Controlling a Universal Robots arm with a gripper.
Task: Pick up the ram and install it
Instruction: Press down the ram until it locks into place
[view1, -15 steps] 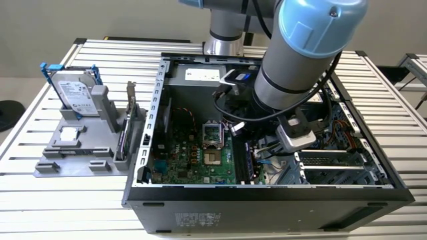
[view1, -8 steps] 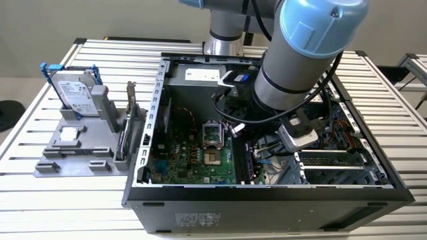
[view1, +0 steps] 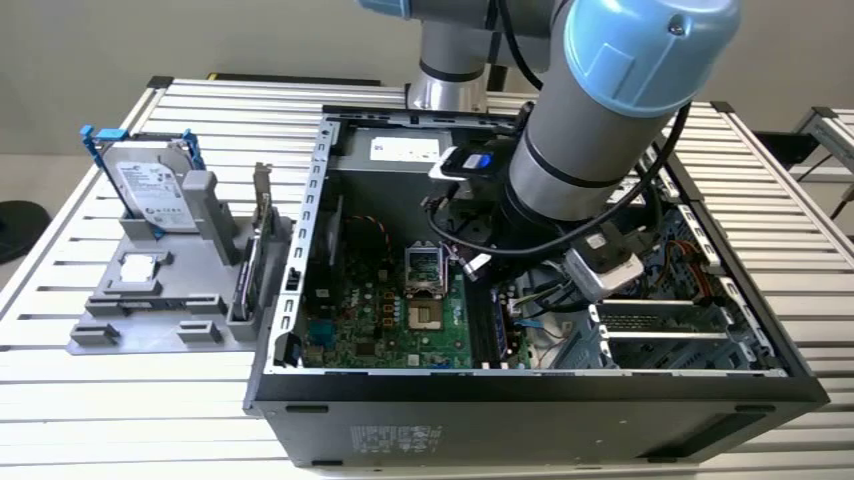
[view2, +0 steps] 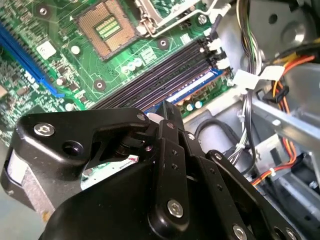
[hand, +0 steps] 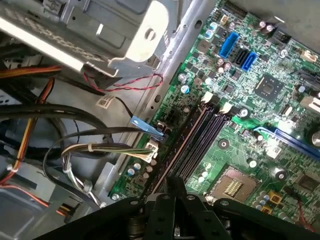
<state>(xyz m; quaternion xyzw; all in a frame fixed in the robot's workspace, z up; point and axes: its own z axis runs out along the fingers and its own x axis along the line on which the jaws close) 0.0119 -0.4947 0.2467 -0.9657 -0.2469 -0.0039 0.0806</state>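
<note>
Jaws hover over motherboard memory slots.

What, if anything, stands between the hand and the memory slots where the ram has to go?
Nothing visible does. In both wrist views the hand hangs close over the memory slots. The cable bundles lie off the board's edge, beside the slots, not across them.
</note>
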